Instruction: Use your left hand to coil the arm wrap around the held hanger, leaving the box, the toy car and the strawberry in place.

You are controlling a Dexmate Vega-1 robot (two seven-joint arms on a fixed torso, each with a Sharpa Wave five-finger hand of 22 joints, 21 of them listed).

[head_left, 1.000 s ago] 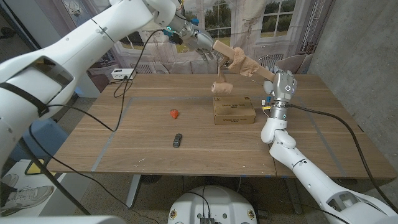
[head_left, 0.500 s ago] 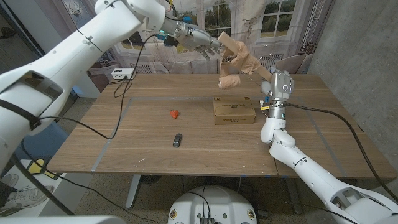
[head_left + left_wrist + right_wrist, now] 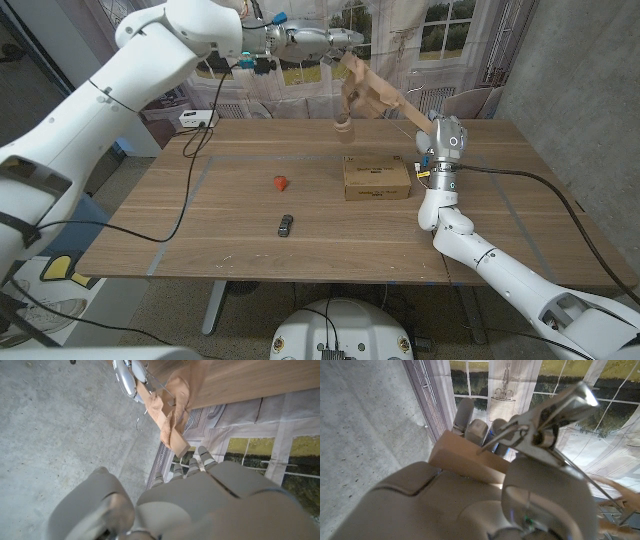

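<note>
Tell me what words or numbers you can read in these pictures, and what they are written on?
Cardboard box: dark print on its top, too small and blurred to read.
Toy car, strawberry, arm wrap and wooden hanger: no writing shows.
Nothing can be quoted.

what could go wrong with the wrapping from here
The arm wrap sits in loose folds on the hanger, with its rolled end dangling free, so the coils could slacken or slide off. The left hand has no hold on the wrap. The right hand holds the hanger above the box; a slip might disturb it.
</note>
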